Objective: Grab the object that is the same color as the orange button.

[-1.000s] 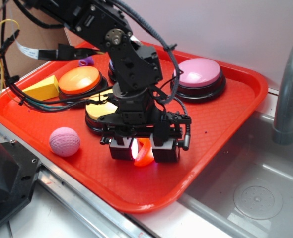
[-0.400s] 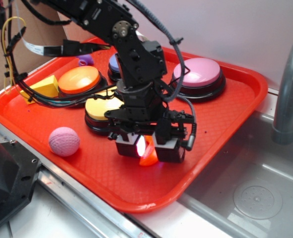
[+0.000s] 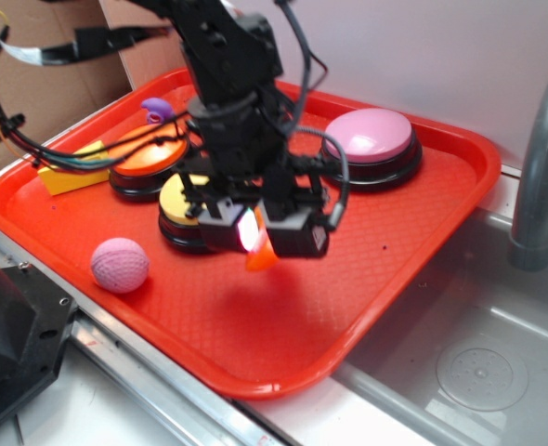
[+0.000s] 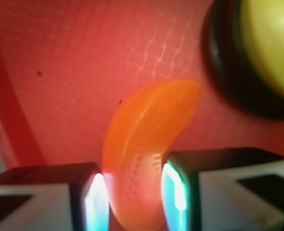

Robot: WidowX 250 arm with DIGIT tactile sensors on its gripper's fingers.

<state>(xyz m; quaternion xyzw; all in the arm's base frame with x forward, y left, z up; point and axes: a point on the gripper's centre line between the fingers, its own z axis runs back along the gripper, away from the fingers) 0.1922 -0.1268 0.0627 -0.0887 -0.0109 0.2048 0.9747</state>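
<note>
End effector pinches the orange crescent between both pads, holding it clear above the red tray, just in front of the yellow button. Wrist view: crescent clamped at its lower half, free tip curving toward the yellow button. Orange button sits behind; pink ball lies apart at front left.

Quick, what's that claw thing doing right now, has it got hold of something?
Gripper: closed on the orange crescent toy, pinched between both fingers and lifted clear of the red tray.
</note>
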